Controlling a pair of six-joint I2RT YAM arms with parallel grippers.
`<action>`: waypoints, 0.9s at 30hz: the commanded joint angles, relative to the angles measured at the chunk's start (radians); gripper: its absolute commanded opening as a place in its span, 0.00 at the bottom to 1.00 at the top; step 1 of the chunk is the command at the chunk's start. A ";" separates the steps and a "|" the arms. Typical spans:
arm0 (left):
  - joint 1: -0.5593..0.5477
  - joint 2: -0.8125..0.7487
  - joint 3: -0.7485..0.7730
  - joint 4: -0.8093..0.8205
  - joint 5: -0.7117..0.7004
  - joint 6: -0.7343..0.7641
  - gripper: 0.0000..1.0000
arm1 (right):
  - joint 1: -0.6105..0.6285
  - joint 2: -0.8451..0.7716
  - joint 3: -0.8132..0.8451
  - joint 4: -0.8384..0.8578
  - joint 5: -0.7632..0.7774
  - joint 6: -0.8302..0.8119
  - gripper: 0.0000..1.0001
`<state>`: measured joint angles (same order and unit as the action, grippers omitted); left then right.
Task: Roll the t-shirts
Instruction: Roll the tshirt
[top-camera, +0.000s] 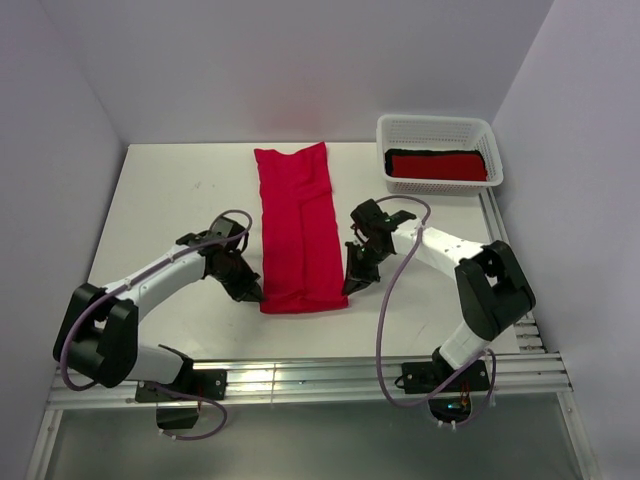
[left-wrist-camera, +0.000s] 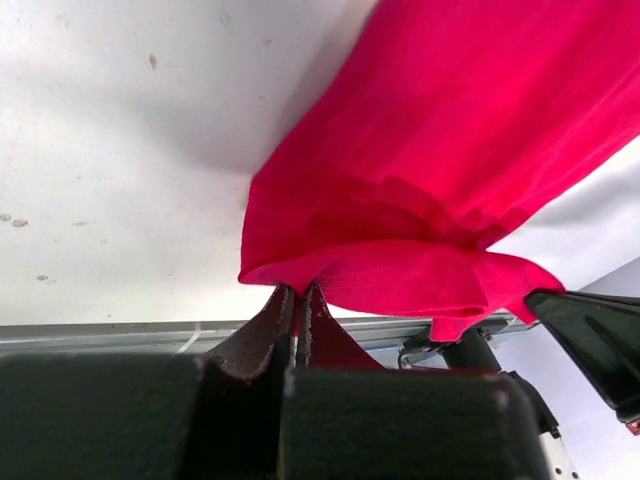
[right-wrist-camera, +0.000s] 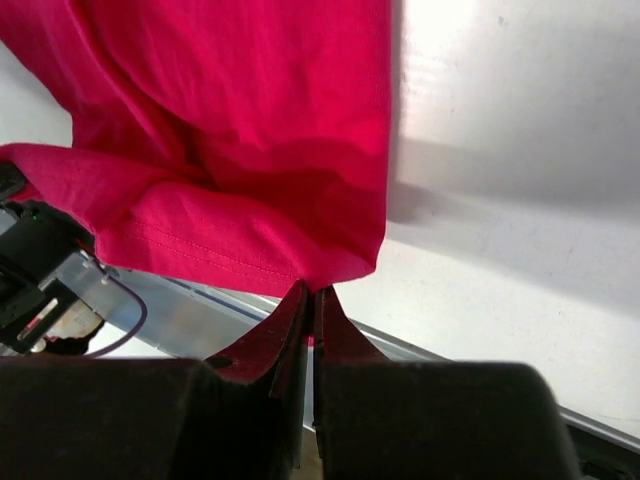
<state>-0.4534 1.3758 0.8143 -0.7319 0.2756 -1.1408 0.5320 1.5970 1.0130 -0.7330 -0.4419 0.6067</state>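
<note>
Top external view: the left fingers (top-camera: 252, 291) sit at the near-left corner of the bright pinkish-crimson soft cloth t-shirt (top-camera: 298, 225). It lies folded into a long narrow strip, running near to far down the middle of the white table (top-camera: 180, 190) between the two arms. In the left wrist view the left fingers (left-wrist-camera: 297, 300) are pressed together on the stitched hem, which bunches up at their tips. The right fingers (top-camera: 353, 283) take the near-right corner the same way; the right wrist view shows the right fingers (right-wrist-camera: 312, 300) closed narrow on the hem's edge. Pinching both near corners at once is probably meant to turn the near edge over evenly, so that a straight roll can start toward the far end. At the far right a white plastic mesh basket (top-camera: 436, 122) holds a deeper red rolled bundle (top-camera: 437, 165) against a black rolled bundle (top-camera: 430, 152), likely put there as finished. No brand, label or writing can be read anywhere.
</note>
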 joint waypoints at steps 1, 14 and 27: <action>0.012 0.019 0.045 -0.005 0.005 0.039 0.01 | -0.018 0.029 0.062 -0.011 -0.004 -0.021 0.06; 0.027 0.094 0.060 0.063 0.031 0.049 0.00 | -0.055 0.119 0.128 -0.011 -0.003 -0.038 0.13; 0.033 0.160 0.117 0.112 0.048 0.052 0.21 | -0.089 0.155 0.174 0.007 -0.004 -0.030 0.37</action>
<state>-0.4278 1.5269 0.8856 -0.6590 0.2981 -1.1069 0.4568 1.7470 1.1404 -0.7288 -0.4461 0.5827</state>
